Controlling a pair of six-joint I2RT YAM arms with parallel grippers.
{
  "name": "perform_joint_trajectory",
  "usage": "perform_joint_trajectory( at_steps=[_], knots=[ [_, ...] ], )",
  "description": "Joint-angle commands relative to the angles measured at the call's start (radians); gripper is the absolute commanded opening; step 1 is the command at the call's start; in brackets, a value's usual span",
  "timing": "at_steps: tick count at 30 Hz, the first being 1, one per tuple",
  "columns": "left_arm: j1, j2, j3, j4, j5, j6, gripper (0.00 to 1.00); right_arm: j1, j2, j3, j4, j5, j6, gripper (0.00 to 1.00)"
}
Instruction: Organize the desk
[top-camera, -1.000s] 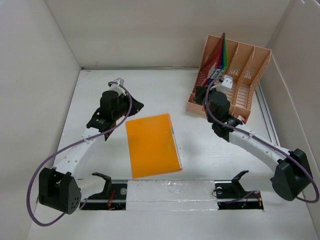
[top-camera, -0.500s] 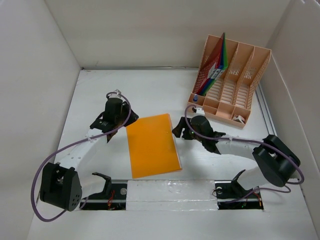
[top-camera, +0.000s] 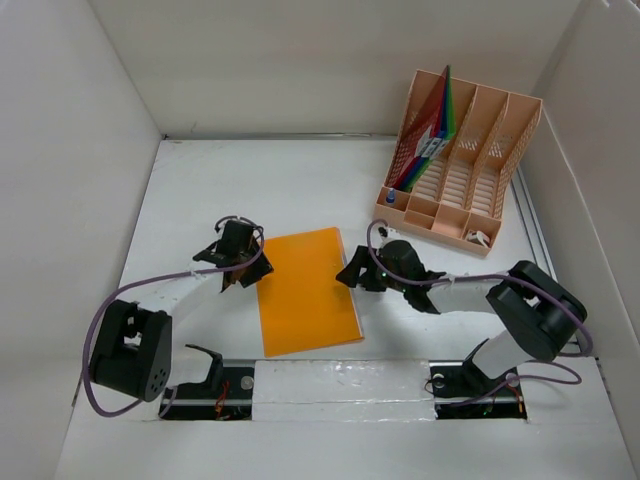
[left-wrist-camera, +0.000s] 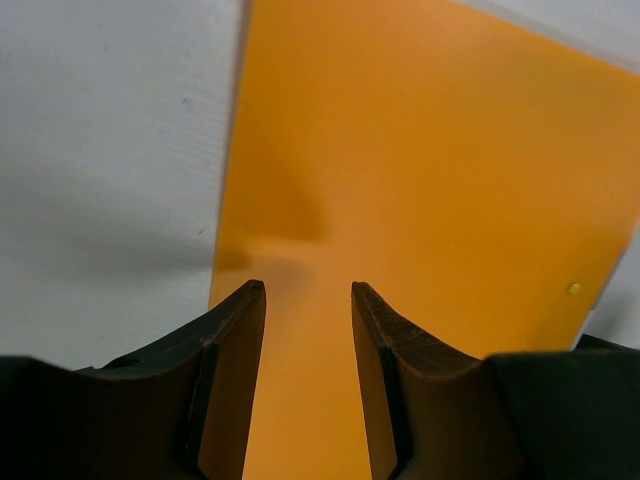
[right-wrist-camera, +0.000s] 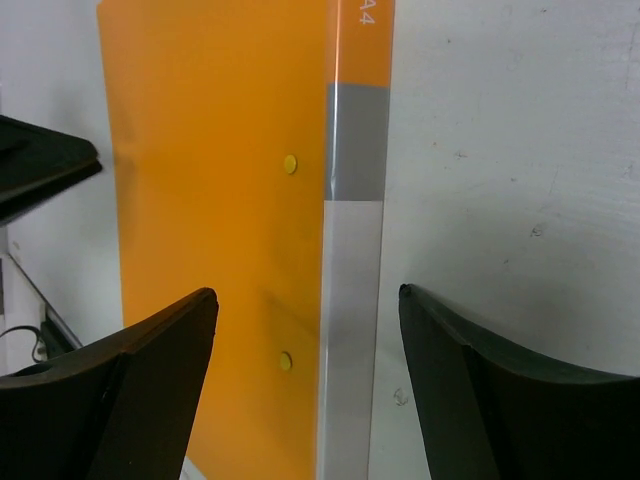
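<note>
While the orange folder (top-camera: 305, 290) lay flat mid-tabletop on the desk (top-camera: 300, 185), the left gripper (left-wrist-camera: 305, 290) at its left edge and the right gripper (right-wrist-camera: 305, 295) over its spine both gaped empty. Closing unevenly could skid it, well short of the far-right-corner file rack (top-camera: 470, 170).

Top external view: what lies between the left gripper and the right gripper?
In the top external view, an orange folder lies flat on the desk between the left gripper and the right gripper.
</note>
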Motion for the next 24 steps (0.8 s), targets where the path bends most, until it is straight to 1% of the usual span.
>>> perform_joint_trajectory(
  at_steps=[1,10,14,17,20,22,24],
  knots=[
    [0.001,0.024,-0.029,0.042,0.019,-0.039,0.36,0.009,0.007,-0.035,0.096,-0.043,0.036,0.79],
    [0.001,0.067,-0.061,0.092,0.025,-0.030,0.35,0.047,0.028,-0.011,0.070,-0.032,0.030,0.80],
    [0.001,0.076,-0.070,0.115,0.037,-0.018,0.34,0.056,0.054,0.009,0.087,-0.070,0.042,0.81],
    [0.001,0.084,-0.062,0.121,0.034,-0.006,0.34,0.056,0.065,0.000,0.168,-0.127,0.071,0.81],
    [0.001,0.095,-0.058,0.135,0.062,-0.001,0.34,0.056,0.051,-0.028,0.275,-0.194,0.105,0.80],
    [0.001,0.099,-0.053,0.130,0.063,0.005,0.34,0.056,0.034,-0.048,0.355,-0.215,0.136,0.79],
    [0.001,0.095,-0.059,0.145,0.077,-0.001,0.34,0.056,0.025,-0.051,0.400,-0.232,0.148,0.79]
  ],
)
